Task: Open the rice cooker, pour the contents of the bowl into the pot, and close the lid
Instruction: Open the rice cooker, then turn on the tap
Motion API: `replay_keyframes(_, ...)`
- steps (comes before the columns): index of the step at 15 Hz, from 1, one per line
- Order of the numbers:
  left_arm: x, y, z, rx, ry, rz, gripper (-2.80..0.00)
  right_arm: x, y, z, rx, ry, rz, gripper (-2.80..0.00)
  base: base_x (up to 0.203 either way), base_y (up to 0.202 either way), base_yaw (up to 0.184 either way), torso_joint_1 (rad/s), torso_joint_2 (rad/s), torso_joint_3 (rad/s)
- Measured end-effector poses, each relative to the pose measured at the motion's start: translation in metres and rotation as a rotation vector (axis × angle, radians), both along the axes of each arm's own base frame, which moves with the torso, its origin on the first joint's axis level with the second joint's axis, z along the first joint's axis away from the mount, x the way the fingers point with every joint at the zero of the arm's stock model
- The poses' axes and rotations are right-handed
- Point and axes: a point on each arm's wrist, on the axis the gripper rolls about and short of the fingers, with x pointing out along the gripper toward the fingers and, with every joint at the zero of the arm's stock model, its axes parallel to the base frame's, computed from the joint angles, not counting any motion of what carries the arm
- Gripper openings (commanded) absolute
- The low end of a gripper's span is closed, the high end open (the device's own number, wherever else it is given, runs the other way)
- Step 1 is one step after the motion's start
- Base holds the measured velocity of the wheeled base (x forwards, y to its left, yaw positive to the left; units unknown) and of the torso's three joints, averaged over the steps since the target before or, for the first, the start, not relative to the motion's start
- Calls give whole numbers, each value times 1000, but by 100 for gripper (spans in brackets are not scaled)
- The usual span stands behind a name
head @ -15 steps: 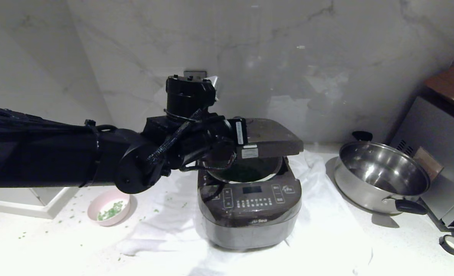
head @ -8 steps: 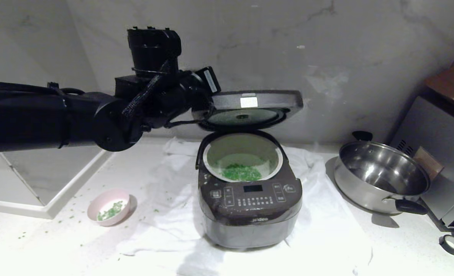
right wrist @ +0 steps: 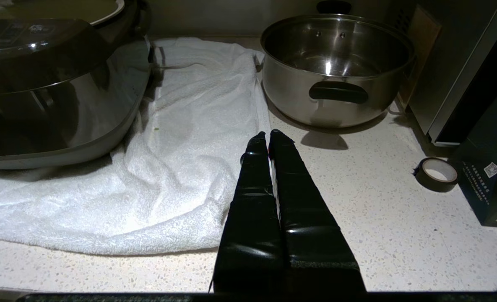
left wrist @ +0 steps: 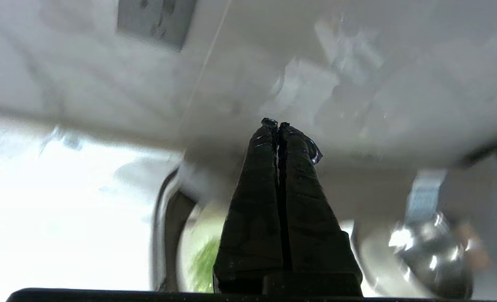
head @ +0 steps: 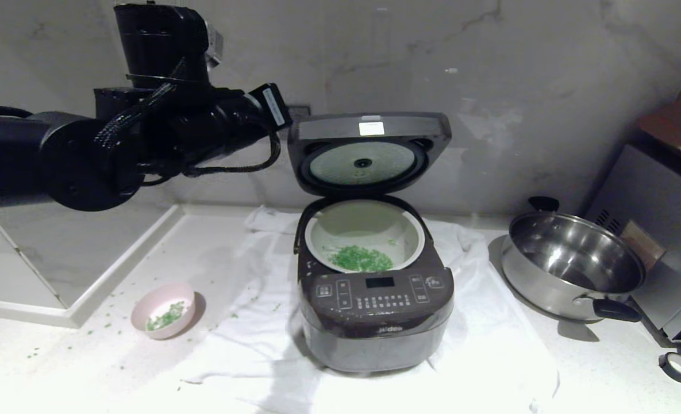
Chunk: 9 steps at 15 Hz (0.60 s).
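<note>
Brown-black rice cooker (head: 376,310) reads "Midea" in front, lid (head: 369,150) up; left end effector (left wrist: 277,124) pinched closed, empty

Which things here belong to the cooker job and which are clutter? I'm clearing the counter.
Job: rice cooker, its raised lid, pot with green bits, pink bowl, left gripper.

Lying about: steel pan, white towel, tape roll.

Left gripper (left wrist: 277,124) raised, jaws closed, right gripper (right wrist: 268,134) low, closed
</note>
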Motion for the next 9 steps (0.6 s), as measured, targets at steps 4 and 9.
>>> replay_keyframes(4, -36, 21, -21, 91, 55, -38, -280, 0, 0, 0, 0, 0, 0, -280, 0, 0, 0, 0, 0, 0)
replay_keyframes(9, -90, 52, -29, 127, 55, -52, -280, 0, 0, 0, 0, 0, 0, -280, 0, 0, 0, 0, 0, 0)
